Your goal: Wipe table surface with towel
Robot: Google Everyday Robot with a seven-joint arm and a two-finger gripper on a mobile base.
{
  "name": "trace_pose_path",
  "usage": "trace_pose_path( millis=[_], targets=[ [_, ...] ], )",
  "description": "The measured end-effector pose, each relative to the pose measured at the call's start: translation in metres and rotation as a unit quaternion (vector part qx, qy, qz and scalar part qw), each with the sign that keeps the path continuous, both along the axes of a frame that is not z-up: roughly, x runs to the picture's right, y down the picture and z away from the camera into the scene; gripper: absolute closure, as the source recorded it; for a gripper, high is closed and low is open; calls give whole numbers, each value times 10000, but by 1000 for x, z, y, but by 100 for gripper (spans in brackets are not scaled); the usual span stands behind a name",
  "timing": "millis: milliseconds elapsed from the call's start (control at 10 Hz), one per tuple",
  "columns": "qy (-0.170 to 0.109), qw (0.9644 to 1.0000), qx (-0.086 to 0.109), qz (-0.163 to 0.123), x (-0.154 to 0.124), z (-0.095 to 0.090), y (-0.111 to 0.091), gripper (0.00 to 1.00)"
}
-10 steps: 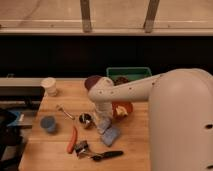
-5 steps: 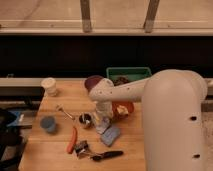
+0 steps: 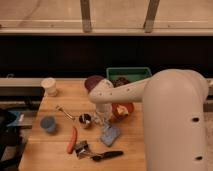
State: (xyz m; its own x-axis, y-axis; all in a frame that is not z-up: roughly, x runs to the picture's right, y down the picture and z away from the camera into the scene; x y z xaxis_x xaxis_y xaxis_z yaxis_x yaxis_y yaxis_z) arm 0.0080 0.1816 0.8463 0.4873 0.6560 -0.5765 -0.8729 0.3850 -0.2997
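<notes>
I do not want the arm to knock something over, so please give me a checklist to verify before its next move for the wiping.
1. Towel found: the blue towel lies flat on the table, near the front. Ok.
2. Gripper placed: the gripper is right at the towel's far edge. Ok.
3. Towel held by the gripper: cannot tell.
4. Wiping path free: the small bowl, the orange bowl and the black-handled tool lie close around the towel. Not ok.
5. White cup out of the way: it stands at the far left corner, apart from the towel. Ok.
</notes>
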Motion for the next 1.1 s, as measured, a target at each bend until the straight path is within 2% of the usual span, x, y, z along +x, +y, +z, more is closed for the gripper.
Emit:
trace_pose_path(
  millis=[100,200,400,500,700,900,1100],
  targets=[
    [15,10000,61,25,6,-6,-3,98],
    [90,9999,96,85,19,-11,-5,100],
    [132,9992,91,362,38,-9,-13,100],
    [144,9992,107,357,38,-7,-16,100],
    [101,9994,178,287,24,-3,-23,100],
    [-33,9996,245,141,-10,4,-34,100],
    [-193,9995,258,-8,-34,5,-34,100]
  ],
)
